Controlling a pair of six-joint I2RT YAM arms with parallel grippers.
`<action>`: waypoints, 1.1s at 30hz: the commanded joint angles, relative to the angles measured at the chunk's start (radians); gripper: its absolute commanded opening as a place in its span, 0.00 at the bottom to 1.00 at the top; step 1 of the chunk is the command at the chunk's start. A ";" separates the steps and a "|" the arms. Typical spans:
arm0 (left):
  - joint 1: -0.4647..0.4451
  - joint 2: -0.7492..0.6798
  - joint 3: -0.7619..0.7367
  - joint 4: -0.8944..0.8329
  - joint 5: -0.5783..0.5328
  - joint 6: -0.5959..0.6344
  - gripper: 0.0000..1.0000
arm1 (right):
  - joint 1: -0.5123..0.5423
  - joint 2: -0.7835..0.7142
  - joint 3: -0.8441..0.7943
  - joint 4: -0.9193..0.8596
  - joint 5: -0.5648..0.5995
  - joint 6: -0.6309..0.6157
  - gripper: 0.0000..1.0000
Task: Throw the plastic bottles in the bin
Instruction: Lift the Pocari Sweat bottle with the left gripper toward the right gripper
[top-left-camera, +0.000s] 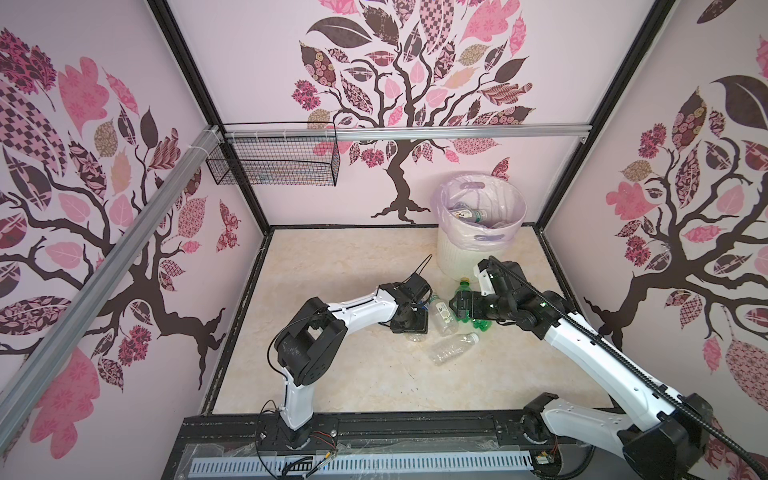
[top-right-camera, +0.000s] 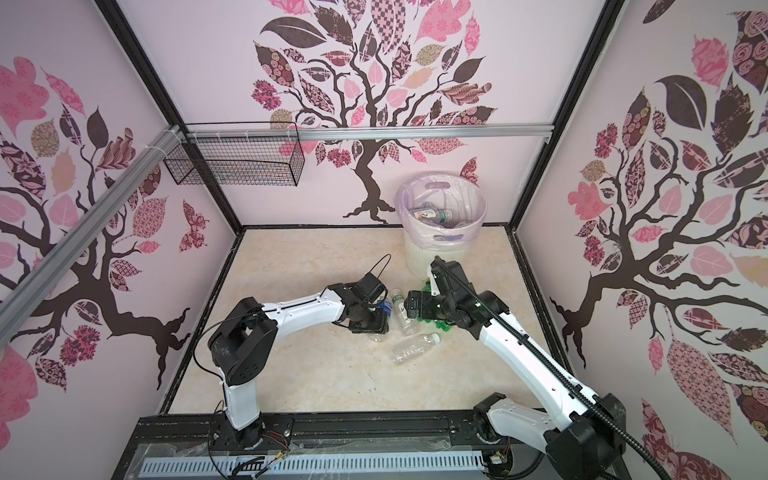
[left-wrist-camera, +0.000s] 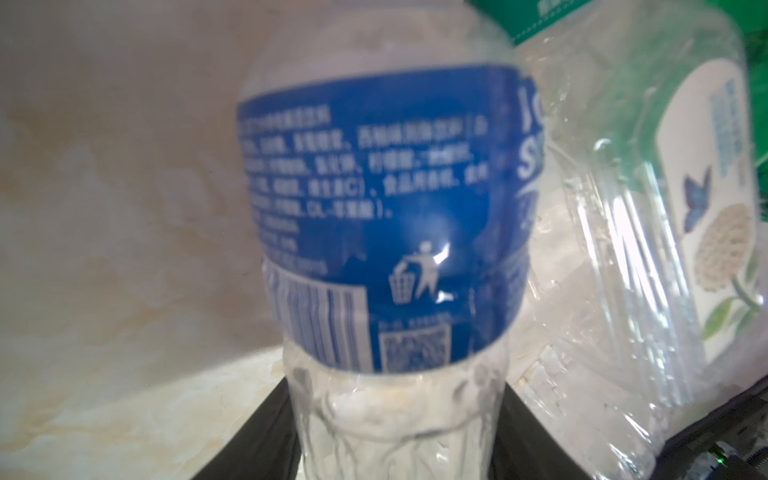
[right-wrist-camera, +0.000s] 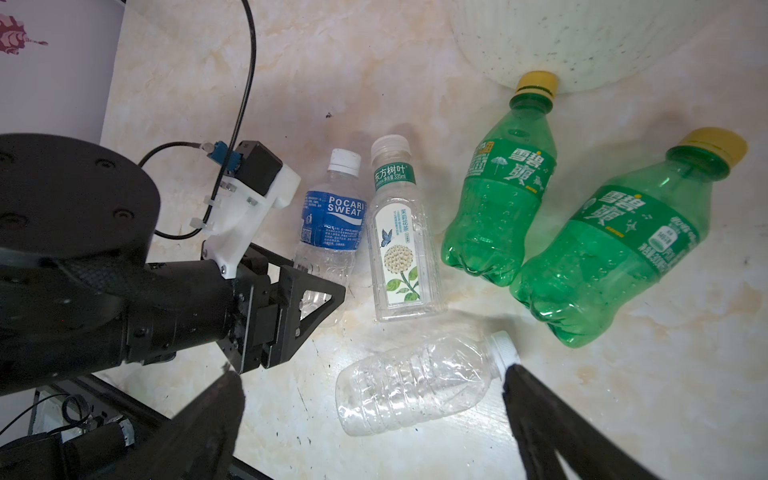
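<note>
Several plastic bottles lie on the marble floor in front of the cream ribbed bin (top-left-camera: 461, 257) (right-wrist-camera: 582, 41). My left gripper (right-wrist-camera: 320, 299) (left-wrist-camera: 397, 386) is open around the base of the blue-labelled bottle (right-wrist-camera: 332, 220) (left-wrist-camera: 374, 187), which still lies on the floor. Beside it lies a tea bottle (right-wrist-camera: 401, 249) (top-left-camera: 444, 316) with a white and green label. Two green bottles (right-wrist-camera: 498, 208) (right-wrist-camera: 615, 266) have yellow caps, and one cap touches the bin. My right gripper (right-wrist-camera: 370, 386) (top-left-camera: 455, 305) hangs open above a clear bottle without a label (right-wrist-camera: 415, 386) (top-left-camera: 453, 349). More bottles (top-left-camera: 471, 215) lie inside the bin.
A black wire mesh basket (top-left-camera: 274, 160) hangs on the rail at the back left. Patterned walls close the floor on three sides, and a black frame (top-left-camera: 374, 428) runs along the front. The two arms stand close together over the bottles.
</note>
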 joint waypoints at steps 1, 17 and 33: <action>0.003 0.032 -0.014 -0.025 -0.057 0.014 0.66 | -0.003 0.004 -0.001 -0.004 -0.002 -0.009 0.99; 0.001 -0.026 -0.071 0.031 -0.040 0.029 0.47 | -0.015 0.016 0.018 -0.020 -0.017 0.020 1.00; 0.037 -0.261 -0.049 0.057 0.070 0.060 0.41 | -0.052 0.081 0.150 -0.015 -0.160 0.153 1.00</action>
